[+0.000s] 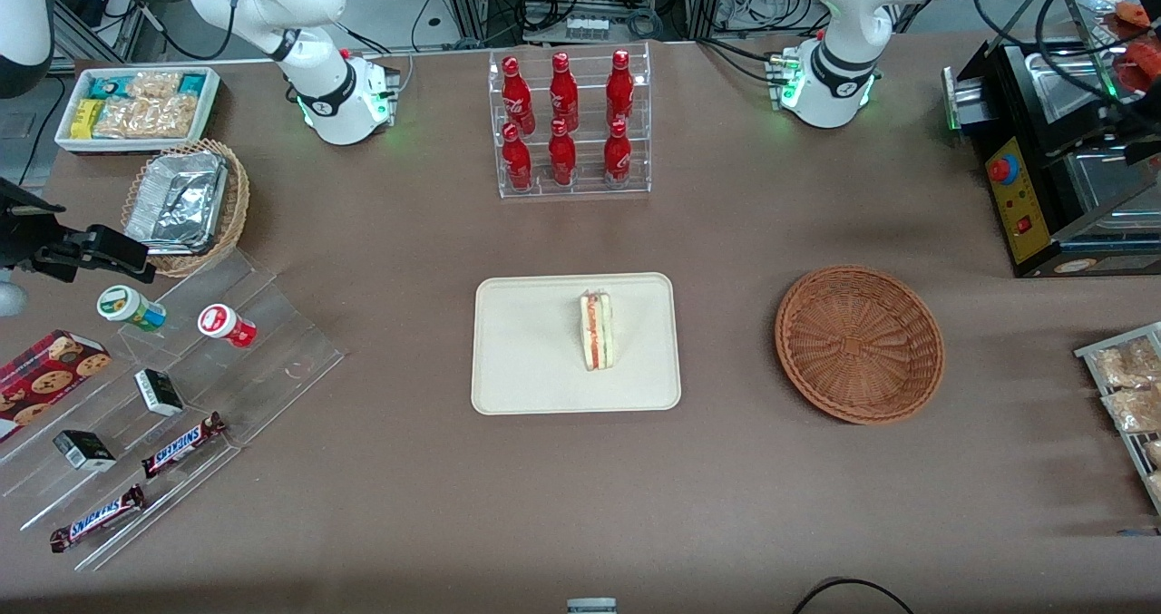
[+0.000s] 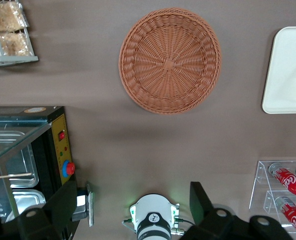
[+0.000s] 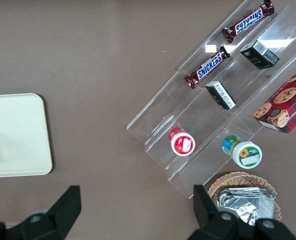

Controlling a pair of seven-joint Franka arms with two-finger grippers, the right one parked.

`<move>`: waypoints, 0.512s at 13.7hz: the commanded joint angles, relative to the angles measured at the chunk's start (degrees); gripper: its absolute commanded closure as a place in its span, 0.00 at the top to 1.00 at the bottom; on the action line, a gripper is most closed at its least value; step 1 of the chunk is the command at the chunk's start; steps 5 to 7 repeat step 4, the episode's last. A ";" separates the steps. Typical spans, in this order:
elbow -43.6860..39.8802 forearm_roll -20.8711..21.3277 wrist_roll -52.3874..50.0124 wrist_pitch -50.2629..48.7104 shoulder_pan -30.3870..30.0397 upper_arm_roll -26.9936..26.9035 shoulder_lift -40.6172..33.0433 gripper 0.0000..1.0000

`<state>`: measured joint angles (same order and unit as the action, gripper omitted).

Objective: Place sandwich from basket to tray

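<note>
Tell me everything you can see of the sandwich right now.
The sandwich is a small wedge of pale white bread with red and green filling layers showing along its upward edge. It rests on the cream tray, toward the side nearest the wicker basket, which holds nothing. Only the tray touches it. The gripper is raised well above the table on the basket's side, fingers spread with nothing between them.

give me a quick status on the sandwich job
End effector open, high above the table, holding nothing. Sandwich resting on the tray; basket empty. Nothing in the way.
</note>
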<state>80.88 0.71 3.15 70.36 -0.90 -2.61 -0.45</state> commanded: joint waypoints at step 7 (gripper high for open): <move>1.82 -0.18 0.01 0.13 1.77 -0.47 -0.96 0.99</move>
